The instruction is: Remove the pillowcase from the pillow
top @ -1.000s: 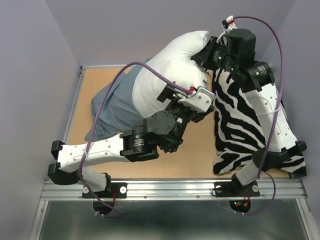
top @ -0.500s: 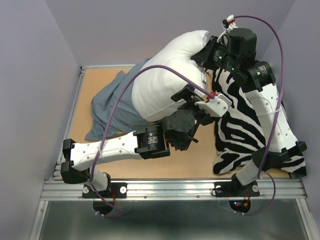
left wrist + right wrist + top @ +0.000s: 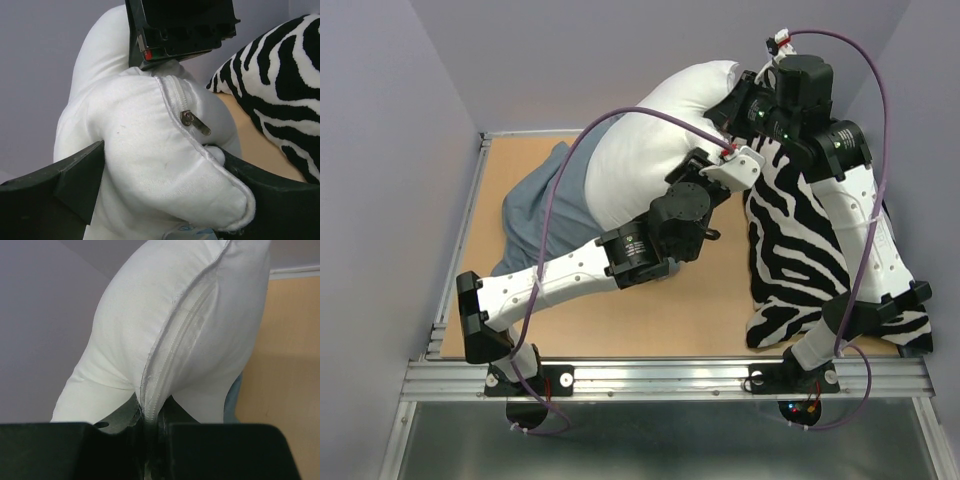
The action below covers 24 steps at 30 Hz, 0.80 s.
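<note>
The white pillow (image 3: pixel 640 160) is lifted at its far end, and its near end sits in the blue-grey pillowcase (image 3: pixel 545 215), which lies bunched on the table to the left. My right gripper (image 3: pixel 155 420) is shut on the pillow's zipper seam (image 3: pixel 175 350) and holds that end up by the back wall. My left gripper (image 3: pixel 164 150) stands open around a plump pillow corner (image 3: pixel 165 175), with a finger (image 3: pixel 65 190) at each side of it. A metal zipper pull (image 3: pixel 196 122) shows just above that corner. A sliver of pillowcase (image 3: pixel 232 395) shows behind the pillow.
A black-and-white zebra-print cushion (image 3: pixel 800 240) lies along the right side under the right arm. Purple-grey walls close in the wooden table (image 3: pixel 650 310) at the back and both sides. A metal rail (image 3: pixel 660 378) runs along the near edge.
My left arm has moved down a little and toward the back wall, from the pillow's middle to its corner near the right gripper. Its jaws have narrowed a little. The right arm has stayed put.
</note>
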{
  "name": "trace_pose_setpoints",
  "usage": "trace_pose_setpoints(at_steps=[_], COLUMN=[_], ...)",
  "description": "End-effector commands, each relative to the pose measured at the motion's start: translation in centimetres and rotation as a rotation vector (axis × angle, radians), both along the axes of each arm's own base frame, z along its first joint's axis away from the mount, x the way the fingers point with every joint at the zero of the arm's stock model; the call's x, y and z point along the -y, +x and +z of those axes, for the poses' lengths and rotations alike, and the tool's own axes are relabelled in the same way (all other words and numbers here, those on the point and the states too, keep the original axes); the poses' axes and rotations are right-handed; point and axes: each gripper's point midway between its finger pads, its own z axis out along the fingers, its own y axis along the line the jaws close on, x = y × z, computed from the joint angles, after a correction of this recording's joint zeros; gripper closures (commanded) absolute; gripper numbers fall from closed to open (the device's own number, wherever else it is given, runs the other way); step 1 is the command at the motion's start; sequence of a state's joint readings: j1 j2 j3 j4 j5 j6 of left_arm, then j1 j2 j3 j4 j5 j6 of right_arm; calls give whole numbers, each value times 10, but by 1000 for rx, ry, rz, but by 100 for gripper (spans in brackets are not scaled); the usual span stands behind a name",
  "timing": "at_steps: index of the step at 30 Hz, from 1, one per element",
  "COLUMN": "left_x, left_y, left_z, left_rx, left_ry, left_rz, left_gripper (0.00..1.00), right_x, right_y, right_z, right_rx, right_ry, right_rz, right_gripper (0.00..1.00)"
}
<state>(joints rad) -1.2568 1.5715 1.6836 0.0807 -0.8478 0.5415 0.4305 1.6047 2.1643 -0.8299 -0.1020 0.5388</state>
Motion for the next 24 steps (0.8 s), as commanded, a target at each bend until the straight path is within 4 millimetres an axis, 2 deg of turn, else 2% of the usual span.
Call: trace_pose_setpoints(at_steps=[1,3,5,6,7,8,10,11,14,17,18,19,21,22,23,24], left_x=[-19,-24,-35,-41,-50,-61,-73,-86,-104,-119,-119,-127,-132,-139,-142,-145], left_y=[16,19,23,25,27,34,37,38,44,45,48,48,49,48,48,49], left_z=[36,43,60,68,84,88,98,111,129,147,151,165,177,187,191,195], left_rx=[44,52,71,76,84,81,80,87,101,122,129,149,170,186,194,201], left_ry=[-136,-146,-211,-255,-311,-344,-419,-473,-550,-595,-596,-630,-649,-669,-677,-683], left_rz=[74,115,158,175,192,243,281,314,341,368,362,354,337,333,328,331], left_gripper=[97,100,100,100,100,100,100,100,100,100,100,100,100,100,100,100], right_x=[5,6,8,8,10,14,21,25,46,65,70,72,68,58,57,47], right_y=[-23,-21,-19,-14,-12,-14,-17,-17,-28,-39,-41,-48,-55,-44,-56,-57], right_z=[85,83,83,82,82,93,103,107,127,133,132,123,110,74,70,51], right_rx=[227,225,227,227,231,259,289,300,350,368,365,347,316,249,253,217], right_ry=[115,109,105,95,88,90,86,86,98,100,98,96,102,72,85,83], right_rz=[19,8,-2,-13,-24,-42,-65,-83,-167,-238,-257,-255,-223,-197,-167,-111], right_gripper=[99,99,97,76,61,47,27,23,16,12,12,11,11,11,11,11])
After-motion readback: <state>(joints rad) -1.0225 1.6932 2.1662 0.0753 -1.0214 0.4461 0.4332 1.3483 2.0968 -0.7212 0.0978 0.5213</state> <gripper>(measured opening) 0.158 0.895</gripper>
